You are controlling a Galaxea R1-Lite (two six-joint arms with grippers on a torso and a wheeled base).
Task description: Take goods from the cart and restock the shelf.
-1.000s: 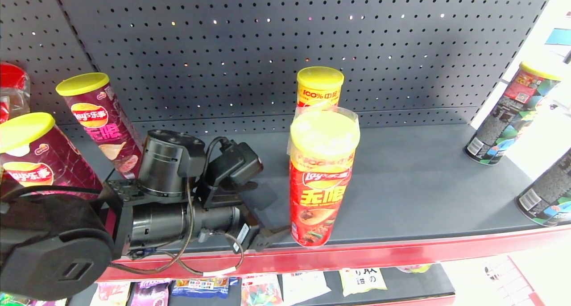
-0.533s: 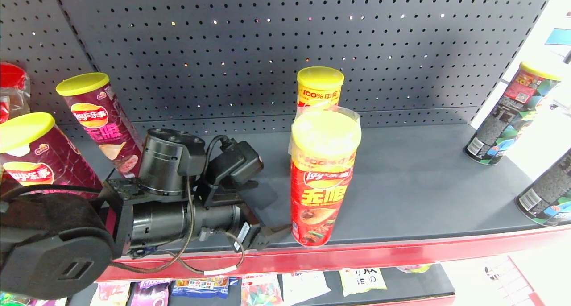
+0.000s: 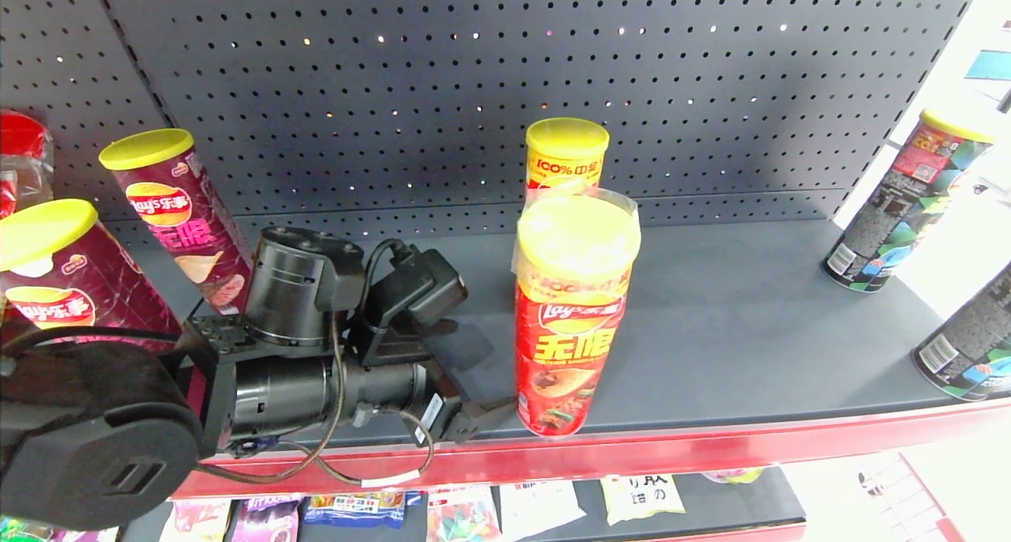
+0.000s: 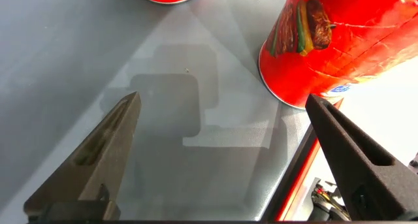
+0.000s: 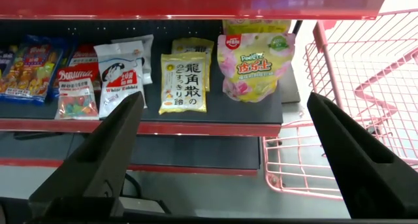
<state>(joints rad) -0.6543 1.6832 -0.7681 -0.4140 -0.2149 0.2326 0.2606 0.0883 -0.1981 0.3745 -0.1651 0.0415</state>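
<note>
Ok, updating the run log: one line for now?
left gripper: open, beside red can | can upright at shelf front | right gripper: open, empty

We are in a shop, prob. a small supermarket. We see a gray metal shelf point(image 3: 711, 321) w/ a perforated back panel point(image 3: 474, 92) and a red front edge point(image 3: 711, 441), as retail racks have. On it stand chip cans point(image 3: 570, 329) of several sorts, all upright. The lower shelf point(image 5: 248, 113) carries snack bags point(image 5: 183, 83) side by side, and near the rack stands a pink wire cart point(image 5: 319, 67).
</note>
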